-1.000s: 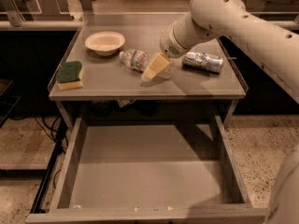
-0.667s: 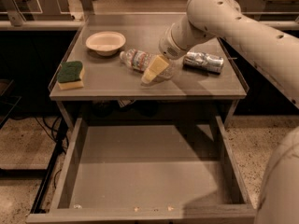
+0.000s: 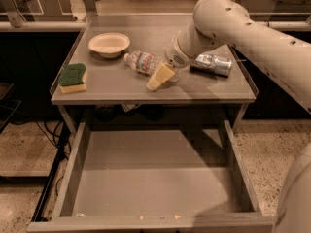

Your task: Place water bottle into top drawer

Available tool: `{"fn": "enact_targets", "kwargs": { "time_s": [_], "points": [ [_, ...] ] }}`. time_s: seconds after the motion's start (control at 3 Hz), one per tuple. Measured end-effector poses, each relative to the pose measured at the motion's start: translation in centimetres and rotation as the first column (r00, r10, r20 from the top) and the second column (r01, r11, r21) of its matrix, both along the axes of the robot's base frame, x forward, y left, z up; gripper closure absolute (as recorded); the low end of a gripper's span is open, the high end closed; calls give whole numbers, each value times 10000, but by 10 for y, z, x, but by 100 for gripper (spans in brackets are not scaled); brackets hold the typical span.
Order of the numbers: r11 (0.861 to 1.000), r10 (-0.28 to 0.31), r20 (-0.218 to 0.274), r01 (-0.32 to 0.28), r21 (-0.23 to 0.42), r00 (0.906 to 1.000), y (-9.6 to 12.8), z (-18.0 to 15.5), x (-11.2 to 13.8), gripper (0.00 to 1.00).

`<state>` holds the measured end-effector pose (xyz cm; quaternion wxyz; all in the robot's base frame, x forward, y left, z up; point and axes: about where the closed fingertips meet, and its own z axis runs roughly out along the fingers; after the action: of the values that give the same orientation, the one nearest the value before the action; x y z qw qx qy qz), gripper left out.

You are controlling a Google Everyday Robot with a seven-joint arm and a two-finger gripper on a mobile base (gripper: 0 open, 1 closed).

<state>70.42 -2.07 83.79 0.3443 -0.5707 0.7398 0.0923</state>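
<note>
Speckled flooring and dark cabinets frame a grey counter [image 3: 112,89], and below it the top drawer [image 3: 146,178] stands pulled out with its flat bottom bare. Over the counter's right side reaches the pale arm [image 3: 252,33], its claw [image 3: 161,75] low near the middle of the counter. Whether the claw is released or clenched cannot be told. The water bottle [image 3: 142,62] lies on its side on the counter, touching or just beside the claw, up and to its left in this view. The step in hand looks like the grasp: it is best to close squarely across the ribbed body, then lift clear of the counter's edge before lowering into the drawer.
</note>
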Motion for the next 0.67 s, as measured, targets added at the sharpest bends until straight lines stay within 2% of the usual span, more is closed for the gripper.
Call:
{"fn": "enact_targets", "kwargs": {
  "time_s": [0.67],
  "points": [
    [10000, 2, -1, -2, 0, 10000, 0, 0, 0, 64]
  ]
}}
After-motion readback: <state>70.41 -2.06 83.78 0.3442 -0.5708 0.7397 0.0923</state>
